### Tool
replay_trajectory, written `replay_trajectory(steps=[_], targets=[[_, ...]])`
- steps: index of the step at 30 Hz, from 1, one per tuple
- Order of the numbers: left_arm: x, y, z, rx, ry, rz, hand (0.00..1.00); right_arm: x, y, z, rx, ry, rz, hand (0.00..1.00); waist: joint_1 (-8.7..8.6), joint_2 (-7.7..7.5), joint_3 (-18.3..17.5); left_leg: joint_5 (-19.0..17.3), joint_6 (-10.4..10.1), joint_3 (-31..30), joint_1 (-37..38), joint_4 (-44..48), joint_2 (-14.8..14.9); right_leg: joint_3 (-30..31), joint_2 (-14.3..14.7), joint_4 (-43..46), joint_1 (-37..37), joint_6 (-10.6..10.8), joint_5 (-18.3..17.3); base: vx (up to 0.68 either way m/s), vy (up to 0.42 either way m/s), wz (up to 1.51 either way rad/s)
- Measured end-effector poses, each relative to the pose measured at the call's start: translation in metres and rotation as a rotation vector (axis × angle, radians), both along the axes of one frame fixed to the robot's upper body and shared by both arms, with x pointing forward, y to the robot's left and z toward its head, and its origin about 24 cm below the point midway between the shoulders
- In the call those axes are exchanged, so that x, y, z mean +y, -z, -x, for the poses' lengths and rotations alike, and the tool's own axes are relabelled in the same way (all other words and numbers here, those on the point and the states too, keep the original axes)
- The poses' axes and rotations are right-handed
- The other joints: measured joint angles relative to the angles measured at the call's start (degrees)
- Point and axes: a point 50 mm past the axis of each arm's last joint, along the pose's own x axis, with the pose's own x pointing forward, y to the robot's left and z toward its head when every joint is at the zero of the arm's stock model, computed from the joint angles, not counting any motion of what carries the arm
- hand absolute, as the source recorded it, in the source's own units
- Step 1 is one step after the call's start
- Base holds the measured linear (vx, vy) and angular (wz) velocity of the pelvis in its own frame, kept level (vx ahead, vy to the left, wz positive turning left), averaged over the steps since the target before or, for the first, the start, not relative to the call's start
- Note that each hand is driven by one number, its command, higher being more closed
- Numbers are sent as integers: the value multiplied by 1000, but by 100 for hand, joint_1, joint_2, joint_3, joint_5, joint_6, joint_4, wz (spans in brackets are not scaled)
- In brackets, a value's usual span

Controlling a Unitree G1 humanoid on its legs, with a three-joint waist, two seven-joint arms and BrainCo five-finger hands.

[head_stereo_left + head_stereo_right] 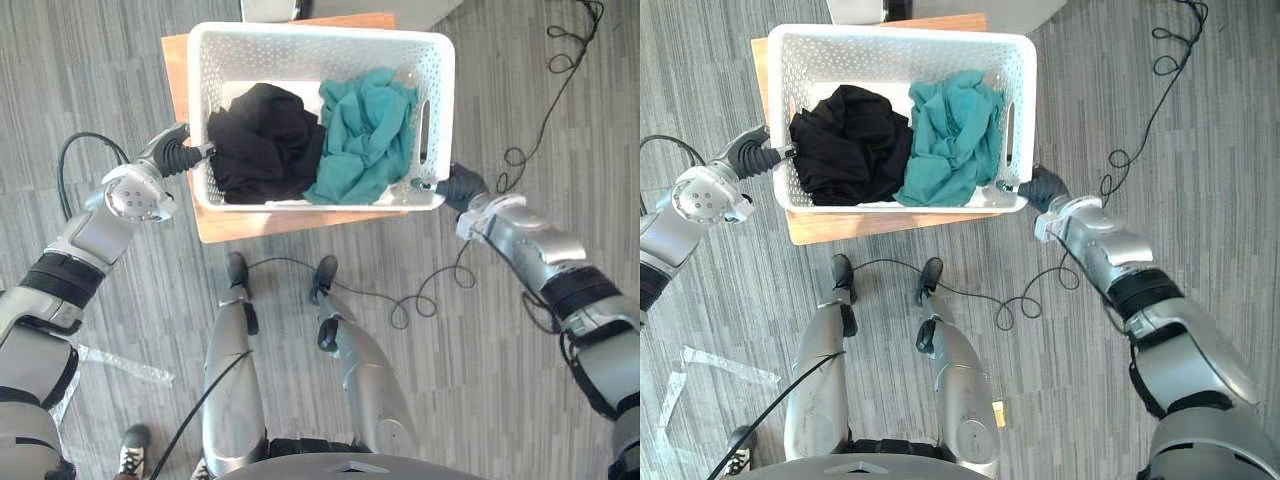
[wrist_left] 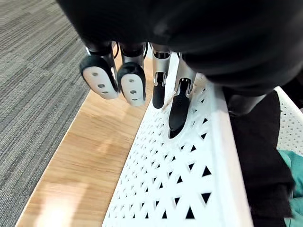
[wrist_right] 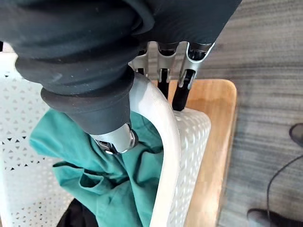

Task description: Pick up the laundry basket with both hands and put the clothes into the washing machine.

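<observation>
From the left eye view, a white perforated laundry basket [image 1: 320, 32] stands on a low wooden table [image 1: 250, 225], which sits on grey striped carpet [image 1: 100, 70]. Two pieces of clothing lie bunched inside it and touch in the middle: a black garment [image 1: 265, 140] on the robot's left and a teal garment [image 1: 365, 135] on its right. The left hand [image 1: 183, 155] is at the basket's left wall, about halfway along. The right hand [image 1: 458, 186] is at the near right corner, just below the slot handle on that side. The right eye view shows the same layout.

In the left wrist view, two dark-tipped fingers [image 2: 179, 106] lie straight against the outside of the perforated wall. The other two hang clear of it over the wood (their pale pads face the camera). A grey stub, probably the thumb, is on the inner side of the rim above the black cloth, so the wall appears to be pinched.

In the right wrist view, the thumb [image 3: 116, 139] is inside the basket and clear of the teal cloth. The fingers [image 3: 180, 97] run down the outer wall, and the rounded white rim is clamped between thumb and fingers.
</observation>
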Motion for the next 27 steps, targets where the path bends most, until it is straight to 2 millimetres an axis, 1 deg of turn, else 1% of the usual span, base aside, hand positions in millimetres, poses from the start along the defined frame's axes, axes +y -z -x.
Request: replay_trajectory(steps=[1,3,4,5,7,9,11,12,13,15,16,17,18,20,21,23,24,25,26,27], targets=[[0,3,0,1,-3,16,100,1,4,2,7,0,-9,100,9,0,0,0,0,16,58,-10,0,12,-2,17,36,3,-6,58,0,-2],[1,14,3,4,-30,110,100,5,17,10,31,-12,-45,100,4,0,0,3,-6,50,351,-94,-45,43,-45,119,220,-12,-118,52,-4,3],[2,16,4,7,-35,137,100,6,20,13,34,-16,-57,100,0,0,0,3,-5,57,417,-112,-58,49,-60,165,260,-25,-155,37,-8,5],[4,24,8,10,-51,196,100,9,26,19,36,-21,-84,100,-7,2,-1,-1,-4,84,575,-182,-90,75,-99,275,340,-31,-242,33,-6,1],[4,33,16,13,-55,264,100,9,28,26,28,-16,-120,100,-1,2,-1,-15,-9,131,716,-190,-112,117,-134,379,389,-29,-304,32,-1,-3],[3,48,30,21,-59,367,100,4,28,34,-10,14,-200,100,-9,3,-1,-5,-3,184,952,-262,-184,157,-201,510,505,-13,-381,36,1,-1],[0,59,39,33,-59,433,100,0,30,41,-29,41,-246,100,-28,6,-3,1,0,186,1157,-326,-240,163,-233,557,661,-7,-438,42,-5,8],[-6,70,52,36,-58,500,100,-5,34,49,-57,74,-294,100,-54,12,-14,4,7,181,1399,-409,-323,182,-284,638,825,20,-525,36,2,10],[-7,72,54,37,-56,510,100,-6,35,51,-63,81,-302,100,-58,12,-21,0,10,179,1427,-417,-336,191,-290,652,845,20,-544,26,9,11],[-14,86,69,62,-53,568,100,-10,42,63,-100,128,-349,100,-107,10,-248,-29,45,177,1541,-511,-412,235,-329,679,894,21,-630,11,3,2],[-14,90,73,68,-57,583,100,-10,44,67,-106,137,-362,100,-134,15,-301,-42,60,171,1576,-524,-428,247,-337,678,918,35,-640,49,17,-2],[-15,98,81,82,-70,615,100,-9,49,74,-114,152,-377,100,-198,20,-376,-51,49,172,1697,-556,-456,266,-354,672,1019,66,-672,49,19,-3],[-17,103,85,95,-74,632,100,-10,53,79,-110,164,-391,100,-217,33,-435,-55,41,173,1763,-571,-469,279,-357,664,1074,66,-675,66,21,-3],[-24,122,101,154,-78,651,100,-15,73,100,-77,217,-404,100,-303,82,-727,-148,41,196,1979,-562,-497,320,-352,626,1289,93,-713,81,25,-5],[-25,127,104,171,-79,652,100,-16,77,105,-70,225,-401,100,-326,98,-790,-174,38,203,2052,-561,-501,327,-352,607,1370,100,-717,93,38,-6],[-30,140,115,216,-85,660,100,-19,91,125,-44,270,-421,100,-399,144,-1031,-282,29,236,2265,-554,-497,367,-327,492,1613,117,-729,97,45,-11],[-32,143,122,225,-87,657,100,-19,97,135,-36,290,-428,100,-429,159,-1156,-357,21,296,2363,-519,-473,435,-299,447,1702,121,-732,83,35,-22],[-32,144,124,228,-89,661,100,-19,99,139,-35,300,-434,100,-430,174,-1193,-411,21,339,2412,-456,-448,482,-276,430,1752,123,-733,62,37,-42],[-32,146,129,226,-100,664,100,-18,103,144,-31,307,-454,100,-458,220,-1273,-588,6,388,2449,-225,-377,621,-212,414,1790,133,-741,25,58,-68],[-32,147,133,220,-115,685,100,-16,105,147,-30,309,-459,100,-453,290,-1328,-821,27,230,2427,142,-337,821,-143,452,1799,130,-744,4,88,-99]])
